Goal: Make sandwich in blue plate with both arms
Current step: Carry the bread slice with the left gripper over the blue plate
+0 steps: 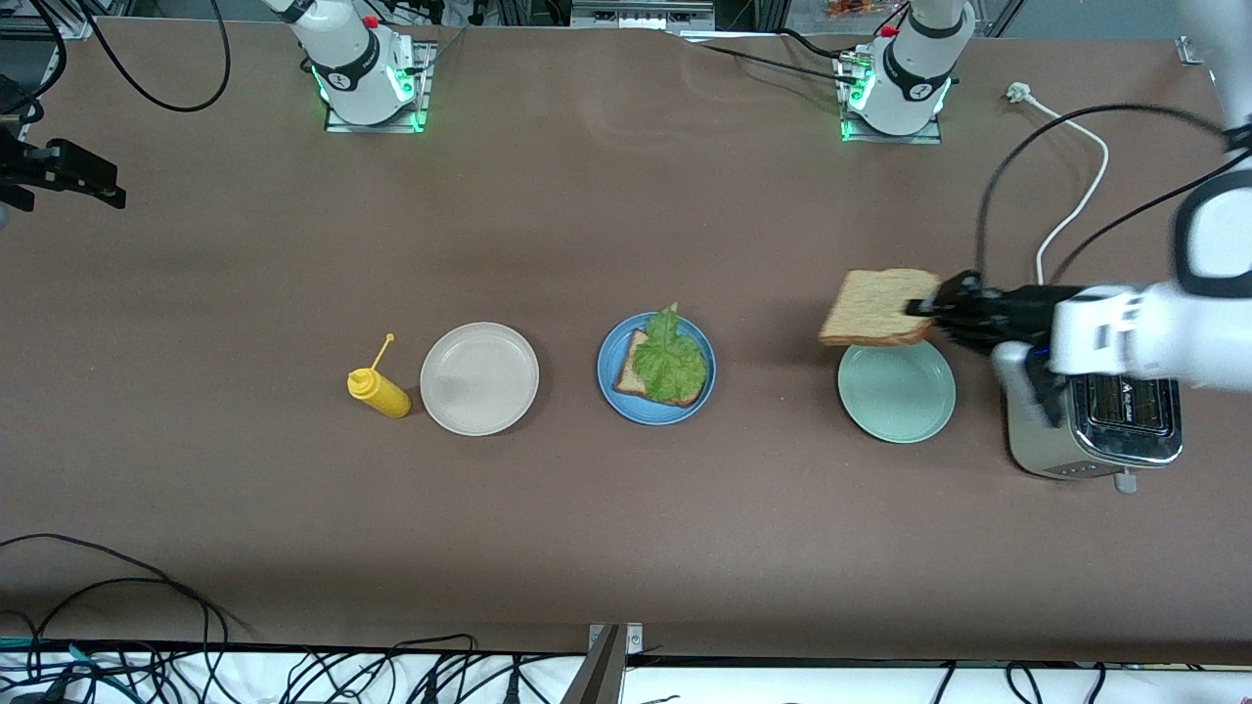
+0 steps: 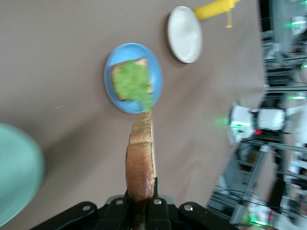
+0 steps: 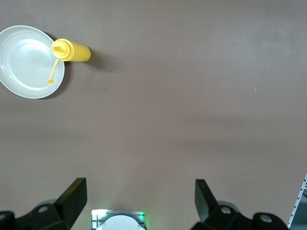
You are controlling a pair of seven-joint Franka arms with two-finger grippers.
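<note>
Already laid on the blue plate (image 1: 608, 383): bottom slice (image 1: 632, 370) with lettuce (image 1: 671, 362) on top. Left to do: top slice (image 1: 875, 306), pinched edgewise in the left gripper (image 1: 929, 307) over the pale green plate (image 1: 897, 391) beside the blue plate, toward the left arm's end. Right gripper (image 3: 140, 199) waiting with fingers spread, high over bare table toward the right arm's end.

Yellow bottle (image 1: 379, 390), beige plate (image 1: 479, 377), green plate (image 1: 897, 392), toaster (image 1: 1095, 422).
</note>
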